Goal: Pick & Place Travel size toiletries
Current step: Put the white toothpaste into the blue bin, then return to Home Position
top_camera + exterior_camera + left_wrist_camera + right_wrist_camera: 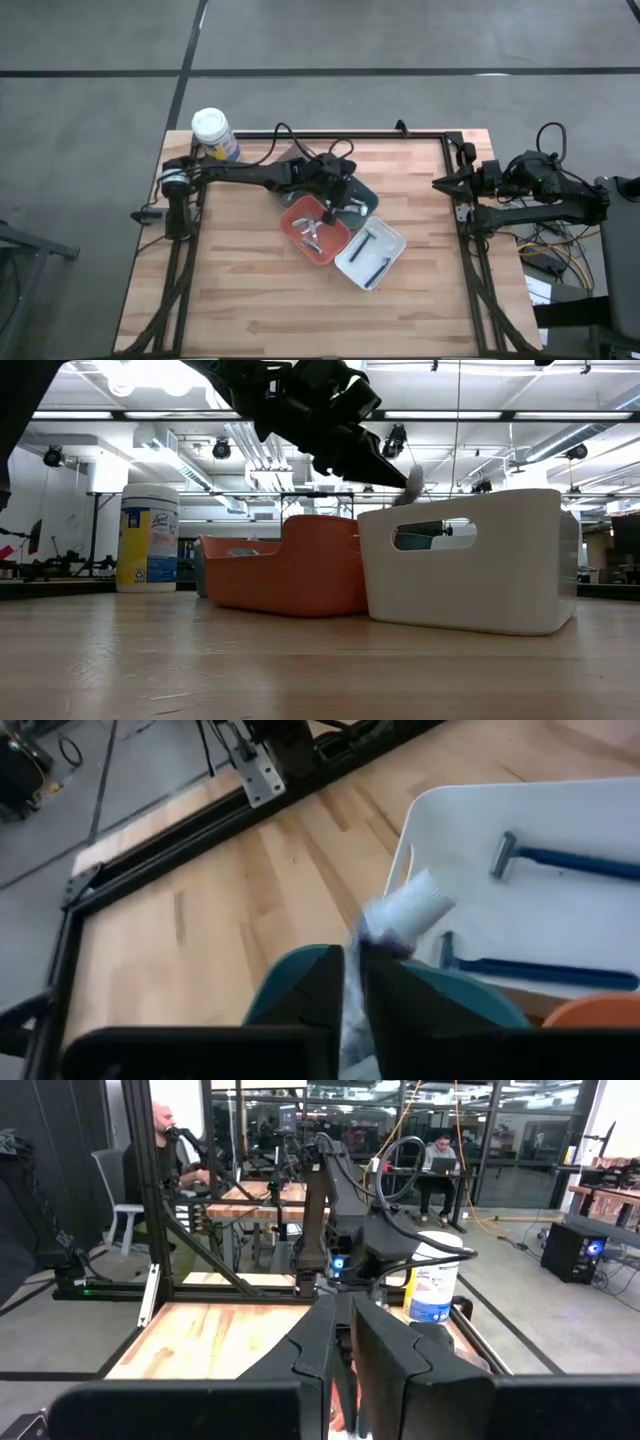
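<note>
1. Small white tube: pinched between the left hand's fingers, tilted, its capped end pointing out over the teal tray, above the counter's middle.
2. Two blue-handled razors: lying flat inside the white tray, roughly parallel, apart from each other, heads toward the same side.
3. Several small pale items: lying loose in the orange tray, just beside the white tray; individual type cannot be told.
</note>
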Controlling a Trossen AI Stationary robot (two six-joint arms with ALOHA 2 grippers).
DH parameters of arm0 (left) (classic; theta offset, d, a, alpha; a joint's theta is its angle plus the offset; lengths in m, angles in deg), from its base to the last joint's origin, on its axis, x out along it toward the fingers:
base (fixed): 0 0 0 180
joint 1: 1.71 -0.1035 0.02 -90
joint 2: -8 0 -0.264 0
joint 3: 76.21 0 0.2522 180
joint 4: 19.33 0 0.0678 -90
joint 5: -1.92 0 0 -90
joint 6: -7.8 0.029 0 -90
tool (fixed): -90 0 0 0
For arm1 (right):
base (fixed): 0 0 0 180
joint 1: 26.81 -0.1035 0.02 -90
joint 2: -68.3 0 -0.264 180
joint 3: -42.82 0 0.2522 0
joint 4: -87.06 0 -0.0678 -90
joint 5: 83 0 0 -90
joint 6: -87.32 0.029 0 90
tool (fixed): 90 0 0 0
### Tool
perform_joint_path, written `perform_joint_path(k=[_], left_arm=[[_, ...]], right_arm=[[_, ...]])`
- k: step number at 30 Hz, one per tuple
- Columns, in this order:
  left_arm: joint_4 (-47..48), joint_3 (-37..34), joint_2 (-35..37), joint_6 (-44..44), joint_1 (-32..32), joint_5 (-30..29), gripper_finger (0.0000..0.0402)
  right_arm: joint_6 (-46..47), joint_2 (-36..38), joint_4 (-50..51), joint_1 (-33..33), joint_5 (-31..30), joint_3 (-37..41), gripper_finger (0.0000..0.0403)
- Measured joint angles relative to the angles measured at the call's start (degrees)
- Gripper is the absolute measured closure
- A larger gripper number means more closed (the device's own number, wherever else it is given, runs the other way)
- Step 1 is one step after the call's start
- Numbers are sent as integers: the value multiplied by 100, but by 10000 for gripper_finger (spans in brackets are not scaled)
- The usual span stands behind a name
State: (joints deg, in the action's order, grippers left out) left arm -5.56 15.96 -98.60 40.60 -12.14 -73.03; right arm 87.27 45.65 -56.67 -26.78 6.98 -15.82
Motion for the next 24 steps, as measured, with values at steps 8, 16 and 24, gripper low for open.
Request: perform_joint_path(k=[8, 16, 24], left_arm=[[0, 0, -1, -226, -6, -11, 277], [124, 0, 206, -455, -7, 248, 256], [74, -211, 487, -631, -26, 662, 259]], right_arm=[[-7, 0, 0, 1, 1, 0, 369], [-1, 0, 0, -1, 1, 0, 369], [2, 0, 0, 0, 1, 0, 369]])
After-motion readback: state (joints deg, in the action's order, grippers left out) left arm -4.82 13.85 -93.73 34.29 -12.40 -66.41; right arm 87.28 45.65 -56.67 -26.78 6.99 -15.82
